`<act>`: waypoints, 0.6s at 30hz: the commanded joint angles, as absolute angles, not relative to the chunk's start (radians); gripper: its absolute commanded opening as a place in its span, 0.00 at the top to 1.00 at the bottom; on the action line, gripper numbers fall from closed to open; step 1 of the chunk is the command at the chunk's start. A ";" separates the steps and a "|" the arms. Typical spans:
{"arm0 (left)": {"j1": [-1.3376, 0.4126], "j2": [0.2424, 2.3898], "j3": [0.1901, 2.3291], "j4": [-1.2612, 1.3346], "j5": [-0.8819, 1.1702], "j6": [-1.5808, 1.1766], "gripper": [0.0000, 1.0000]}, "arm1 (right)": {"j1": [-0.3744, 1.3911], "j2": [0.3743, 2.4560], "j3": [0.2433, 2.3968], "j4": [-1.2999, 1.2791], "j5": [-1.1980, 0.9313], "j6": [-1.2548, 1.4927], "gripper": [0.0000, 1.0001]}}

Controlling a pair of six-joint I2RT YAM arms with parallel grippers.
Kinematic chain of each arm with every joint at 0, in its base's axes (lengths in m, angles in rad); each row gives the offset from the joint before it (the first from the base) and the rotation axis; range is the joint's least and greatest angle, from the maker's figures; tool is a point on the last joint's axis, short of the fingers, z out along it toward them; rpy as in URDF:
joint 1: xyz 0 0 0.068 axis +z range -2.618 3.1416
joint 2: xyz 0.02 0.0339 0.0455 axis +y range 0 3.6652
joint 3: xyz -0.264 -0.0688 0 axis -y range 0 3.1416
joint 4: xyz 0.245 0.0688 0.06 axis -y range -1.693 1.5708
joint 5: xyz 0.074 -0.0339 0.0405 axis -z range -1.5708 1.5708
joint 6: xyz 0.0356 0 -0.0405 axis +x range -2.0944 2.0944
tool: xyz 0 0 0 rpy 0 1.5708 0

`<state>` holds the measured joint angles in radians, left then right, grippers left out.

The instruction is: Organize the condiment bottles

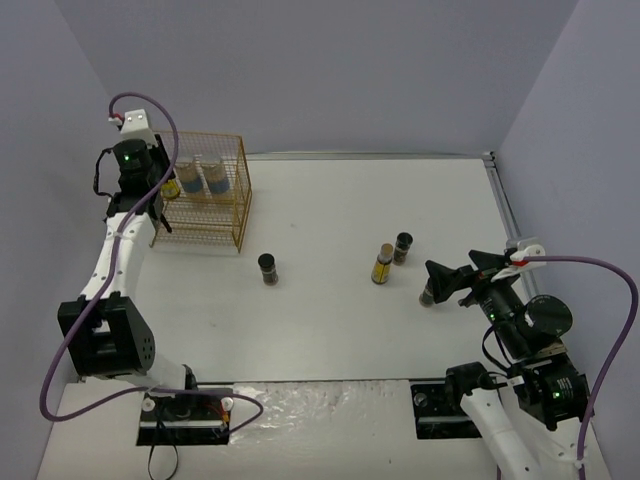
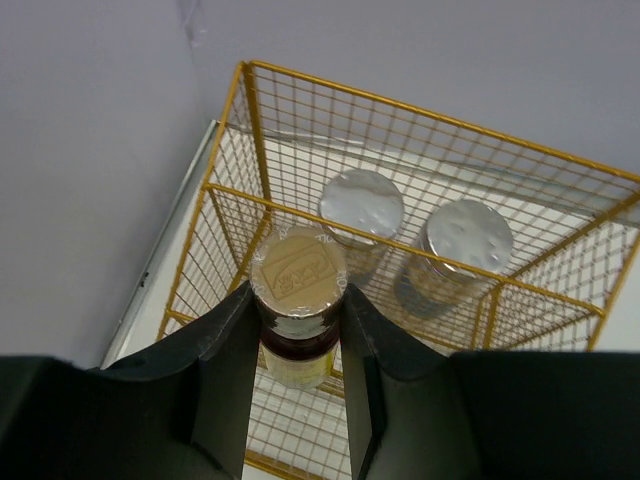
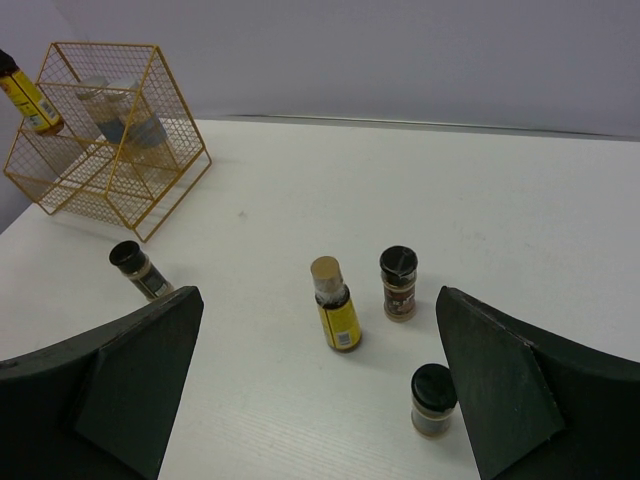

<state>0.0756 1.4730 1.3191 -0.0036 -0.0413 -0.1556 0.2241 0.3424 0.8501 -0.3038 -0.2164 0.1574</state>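
While the left gripper (image 2: 298, 305) pinches a slim yellow-labelled bottle (image 2: 298, 272) by the upper edge of the gold wire rack (image 2: 430, 119) and the right gripper (image 3: 318, 298) gapes empty, I'd worry its base snags a wire and the bottle twists loose.

Rack (image 1: 240, 205) w/ two jars (image 1: 213, 177) closes the far-left corner. Wide gap in the middle btw. lone jar (image 1: 268, 268) and three bottles (image 1: 382, 263) at right; far-right table (image 1: 440, 190) is open.
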 commanded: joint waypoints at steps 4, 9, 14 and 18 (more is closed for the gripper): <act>0.121 1.502 1.461 0.223 -0.002 -0.131 1.00 | 0.227 0.371 0.858 -0.226 -0.236 0.161 0.00; 0.124 1.548 1.446 0.298 0.000 -0.128 1.00 | 0.227 0.367 0.853 -0.229 -0.233 0.163 0.00; 0.126 1.607 1.440 0.313 0.028 -0.154 1.00 | 0.227 0.368 0.851 -0.228 -0.235 0.166 0.00; 0.127 1.627 1.401 0.337 0.031 -0.163 1.00 | 0.228 0.368 0.850 -0.227 -0.232 0.169 0.00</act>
